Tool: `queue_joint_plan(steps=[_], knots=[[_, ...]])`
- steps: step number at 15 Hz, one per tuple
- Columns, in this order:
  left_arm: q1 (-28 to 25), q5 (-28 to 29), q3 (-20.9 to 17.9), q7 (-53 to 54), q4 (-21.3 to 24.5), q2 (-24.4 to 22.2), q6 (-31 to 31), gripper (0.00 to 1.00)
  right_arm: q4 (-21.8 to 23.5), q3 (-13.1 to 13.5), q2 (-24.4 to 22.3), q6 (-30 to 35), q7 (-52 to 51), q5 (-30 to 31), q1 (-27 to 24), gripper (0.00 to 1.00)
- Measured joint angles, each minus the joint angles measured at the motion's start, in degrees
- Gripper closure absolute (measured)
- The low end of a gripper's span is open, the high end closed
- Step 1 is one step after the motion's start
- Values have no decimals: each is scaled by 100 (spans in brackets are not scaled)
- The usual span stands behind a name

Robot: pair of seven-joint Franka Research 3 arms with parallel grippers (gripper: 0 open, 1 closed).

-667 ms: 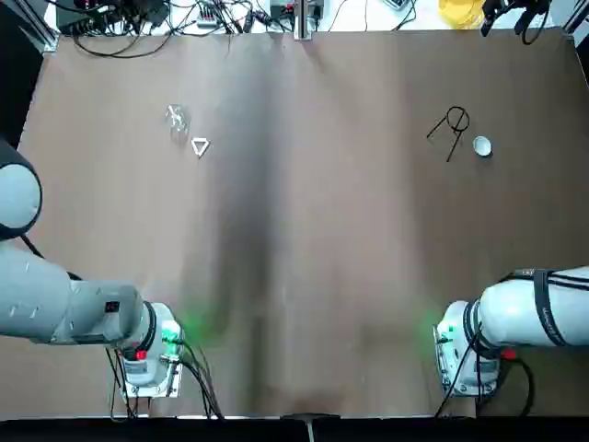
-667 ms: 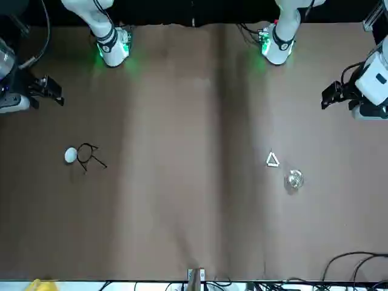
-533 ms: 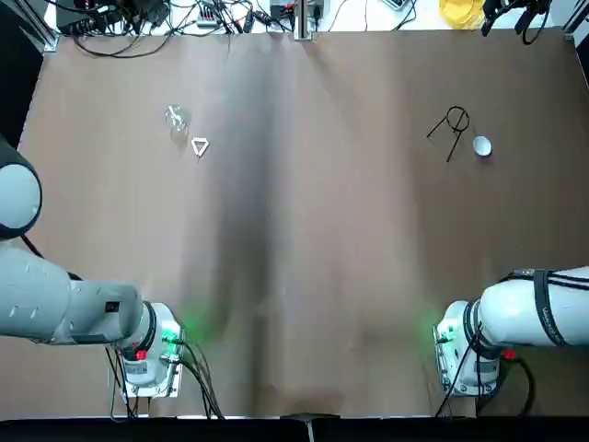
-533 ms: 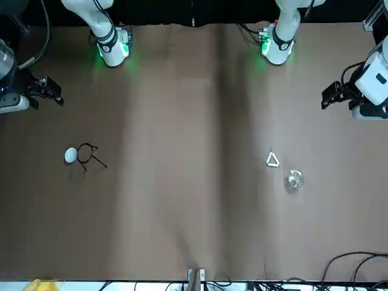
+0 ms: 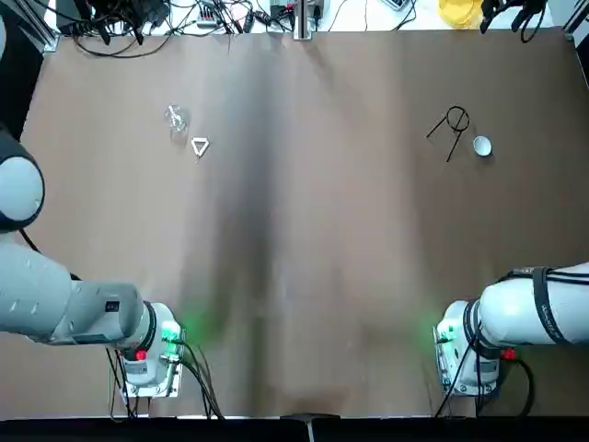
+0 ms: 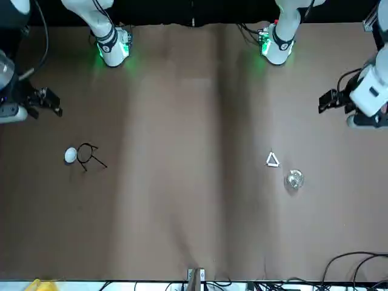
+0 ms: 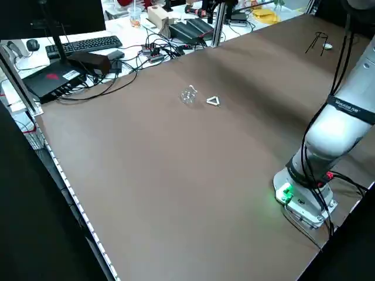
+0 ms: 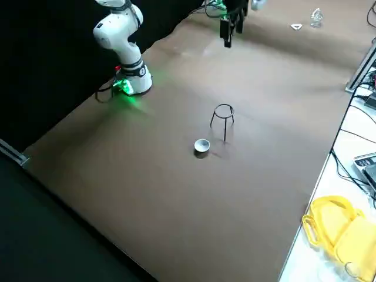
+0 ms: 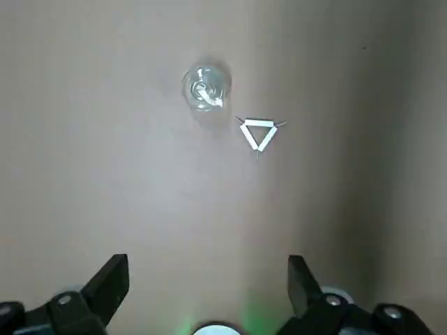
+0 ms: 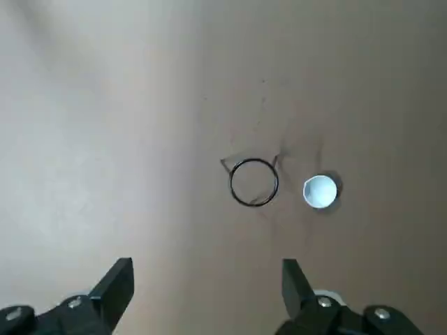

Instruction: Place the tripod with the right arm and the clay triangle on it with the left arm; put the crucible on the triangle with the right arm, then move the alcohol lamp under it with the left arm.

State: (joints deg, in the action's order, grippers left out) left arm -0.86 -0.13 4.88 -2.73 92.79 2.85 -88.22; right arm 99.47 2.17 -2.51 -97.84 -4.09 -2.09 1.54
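Observation:
The black wire tripod [image 5: 451, 127] stands upright at the far right of the table, also seen as tripod [image 8: 223, 117] and tripod [image 10: 254, 183]. Beside it sits the small white crucible [image 5: 481, 145] [image 10: 320, 191]. At the far left lie the white clay triangle [image 5: 200, 145] [image 9: 258, 133] and the clear glass alcohol lamp [image 5: 176, 117] [image 9: 204, 88], close together. My left gripper [image 6: 330, 102] [image 9: 207, 266] hangs open high above the table, well short of the triangle. My right gripper [image 6: 47, 102] [image 10: 206, 269] hangs open, high and short of the tripod.
Both arm bases [image 5: 152, 354] [image 5: 465, 354] glow green at the near edge. Cables and electronics [image 5: 184, 14] line the far edge, with a yellow object [image 5: 460, 11] at the far right corner. A brown mat [image 5: 304, 230] covers the table.
Both grippers have shifted slightly away from the bases, toward the table's middle. The tripod, crucible, triangle and lamp have not moved.

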Motion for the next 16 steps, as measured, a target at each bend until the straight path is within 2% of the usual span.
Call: queue_joint_plan(steps=[2,4,9,13,16], knots=[[-15,0,-6,-187,164,258,-184,0,15,7,233,-215,-31,30,-109,11],[-77,-23,-7,-467,471,499,-635,0,31,8,488,-485,-173,140,-134,15],[-182,-161,3,-1288,1697,831,-2272,0,69,6,1175,-1064,-895,195,-203,15],[-43,-162,27,-2087,2214,1124,-3171,0,246,9,1473,-1484,-1176,196,-327,15],[110,-162,31,-2638,2671,1341,-4295,0,432,9,1562,-1672,-1341,196,-384,15]])
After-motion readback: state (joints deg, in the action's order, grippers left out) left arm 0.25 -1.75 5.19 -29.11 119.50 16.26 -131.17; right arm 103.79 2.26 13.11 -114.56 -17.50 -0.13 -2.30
